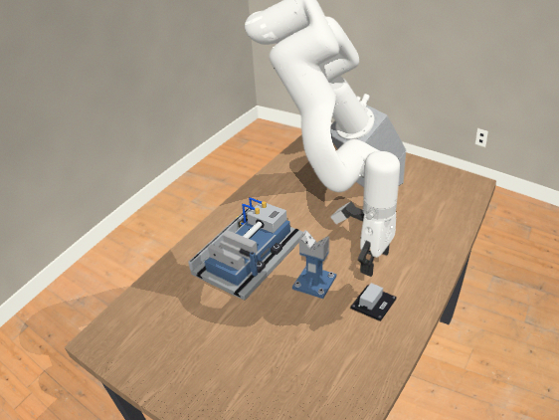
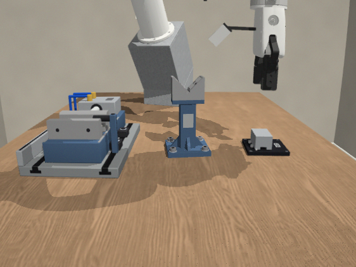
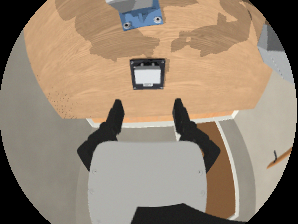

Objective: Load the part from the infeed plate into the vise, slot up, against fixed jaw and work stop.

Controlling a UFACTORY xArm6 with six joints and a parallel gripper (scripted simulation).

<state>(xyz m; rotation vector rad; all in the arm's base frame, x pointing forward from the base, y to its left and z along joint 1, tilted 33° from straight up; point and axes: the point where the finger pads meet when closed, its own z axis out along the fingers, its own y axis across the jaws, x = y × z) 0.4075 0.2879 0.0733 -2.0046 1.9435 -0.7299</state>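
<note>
The part, a small grey block [image 1: 370, 296], sits on the black infeed plate [image 1: 376, 306] near the table's right edge. It also shows in the exterior view [image 2: 261, 139] and in the wrist view [image 3: 148, 75]. In the exterior view its underside looks notched; I cannot tell where the slot faces. My gripper [image 1: 366, 262] [image 2: 266, 80] is open and empty, pointing down well above the part, its two fingers apart. The vise [image 1: 247, 249] stands open at the left [image 2: 79, 136], with nothing between its jaws.
The blue V-block stand [image 1: 317, 269] stands between the vise and the infeed plate [image 2: 188, 126]; it also shows in the wrist view [image 3: 136, 3]. The arm's grey base [image 2: 161, 63] is at the table's back. The table edge lies close to the right of the plate.
</note>
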